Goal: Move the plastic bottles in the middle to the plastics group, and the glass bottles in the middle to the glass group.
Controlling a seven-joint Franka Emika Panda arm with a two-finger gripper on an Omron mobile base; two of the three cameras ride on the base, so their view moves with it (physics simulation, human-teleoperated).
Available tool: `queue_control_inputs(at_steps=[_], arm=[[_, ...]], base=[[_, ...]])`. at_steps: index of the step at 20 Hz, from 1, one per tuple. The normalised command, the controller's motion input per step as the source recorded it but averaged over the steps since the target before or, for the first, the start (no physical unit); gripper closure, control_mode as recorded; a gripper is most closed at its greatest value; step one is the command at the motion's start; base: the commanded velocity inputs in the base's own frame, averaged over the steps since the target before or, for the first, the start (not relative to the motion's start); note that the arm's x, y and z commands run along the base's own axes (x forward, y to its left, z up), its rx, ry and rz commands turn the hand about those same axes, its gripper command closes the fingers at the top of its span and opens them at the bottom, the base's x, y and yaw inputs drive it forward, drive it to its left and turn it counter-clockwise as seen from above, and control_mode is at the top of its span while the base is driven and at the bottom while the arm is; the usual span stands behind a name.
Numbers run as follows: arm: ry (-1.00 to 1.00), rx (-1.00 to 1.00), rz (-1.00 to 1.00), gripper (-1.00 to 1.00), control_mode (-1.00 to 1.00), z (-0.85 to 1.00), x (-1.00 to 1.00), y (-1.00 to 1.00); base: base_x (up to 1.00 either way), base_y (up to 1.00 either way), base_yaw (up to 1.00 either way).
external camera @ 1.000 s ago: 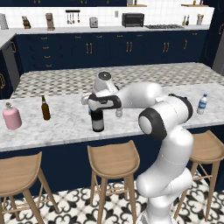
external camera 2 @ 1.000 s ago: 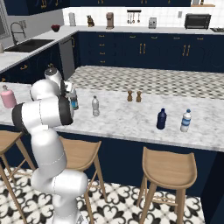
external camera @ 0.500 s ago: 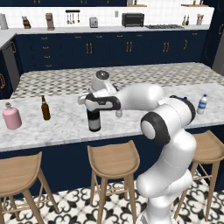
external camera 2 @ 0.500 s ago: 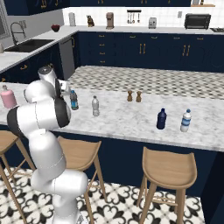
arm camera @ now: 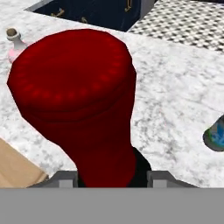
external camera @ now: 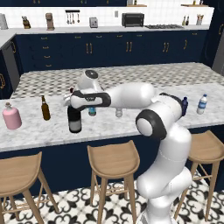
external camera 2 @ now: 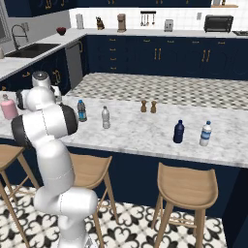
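Red foil on the neck of the wine bottle is clamped between the two dark fingertips, so the gripper is taken to be closed on that neck. The bottle stands upright, its base at or just above the marble counter, near the front edge and left of centre; whether it is lifted clear cannot be told. The step in hand is judged to be the carrying of this glass bottle to the glass group, where the slim brown beer bottle and the squat pink bottle stand further left. The next move calls for a level carry leftward with the bottle kept upright, and a set-down beside the brown one without it being knocked. Behind the held bottle, the teal plastic bottle and the clear plastic bottle are seen in the middle, not yet moved; the navy bottle and the blue-labelled water bottle wait at the far right. The arm is stretched out horizontally to the left from a raised elbow, with the hand turned side-on at neck height.
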Motion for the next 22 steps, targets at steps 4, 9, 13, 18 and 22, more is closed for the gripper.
queue_control_inputs(at_steps=[4,9,13,18,22], arm=[[0.00,0.03,0.31,1.00,-1.00,0.03,0.00,0.79],[-0.01,0.00,0.05,1.00,-1.00,0.00,-0.02,0.43],[-0.01,0.00,0.00,1.00,-1.00,-0.02,-0.01,0.41],[-0.10,0.00,0.00,1.00,-1.00,-0.06,0.17,0.60],[-0.06,-0.01,0.00,1.00,-1.00,0.00,0.23,0.57]], base=[[0.00,0.00,0.00],[0.00,0.00,0.00],[0.00,0.00,0.00],[0.00,0.00,0.00],[0.00,0.00,0.00]])
